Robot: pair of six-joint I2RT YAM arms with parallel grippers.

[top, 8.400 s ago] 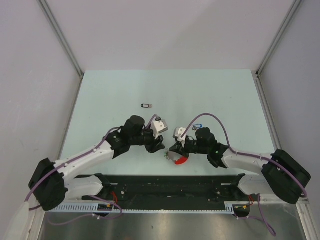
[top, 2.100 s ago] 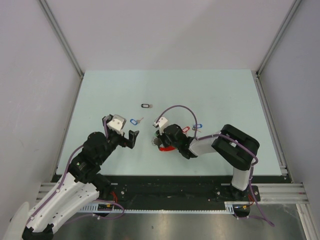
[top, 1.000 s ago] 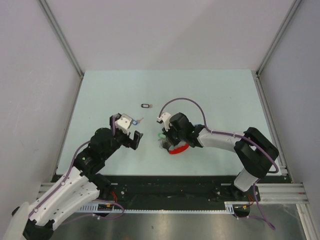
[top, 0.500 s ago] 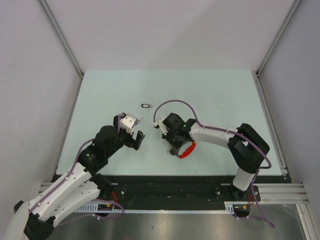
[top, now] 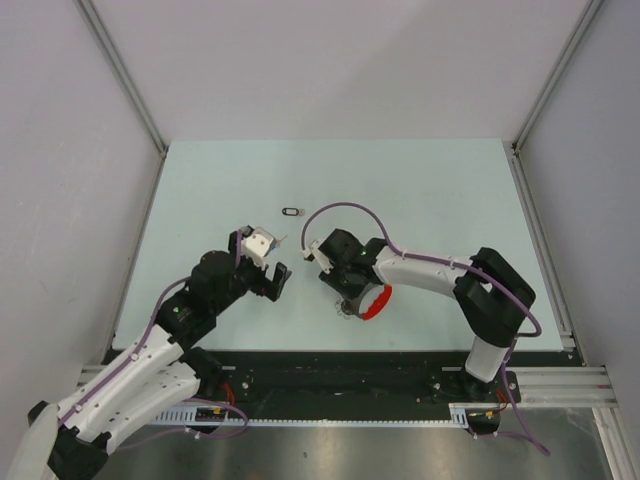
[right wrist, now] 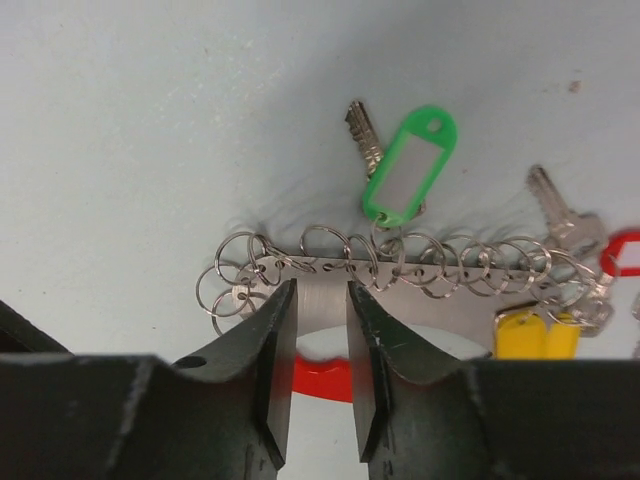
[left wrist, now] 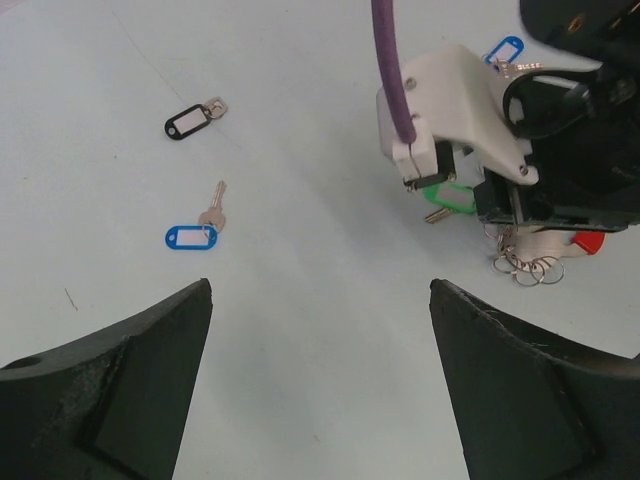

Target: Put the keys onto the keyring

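Pale green table (top: 450,190), boxed in by plain grey walls (top: 330,70) on the left, far and right sides.

The keyring (top: 374,303) lies flat a little right of centre, towards the near edge, its red band (top: 378,300) sticking out to the right from under the right arm. From the right wrist it shows as a flat silver strip (right wrist: 440,300) strung with small rings (right wrist: 235,285). A green tag (right wrist: 410,165) and its key point away to the far side. A yellow tag (right wrist: 535,335) and a red tag (right wrist: 625,255) sit at the right end.

The right claw (right wrist: 318,290) points down over the left end of that strip. Its jaws stand a narrow gap apart, with the strip showing between them, and nothing looks pinched. Whether the tips touch the metal cannot be told.

The left claw (left wrist: 320,290) hangs above bare table left of centre, jaws spread wide and holding nothing. It is well apart from the keyring.

The black key (top: 291,211) lies alone on the far side, left of centre. The blue key (left wrist: 192,236) lies nearer, just beyond the left claw and to its left; from above the left wrist camera hides most of it. Neither touches the keyring. A second blue tag (left wrist: 503,49) shows on the far side of the right arm, partly hidden.
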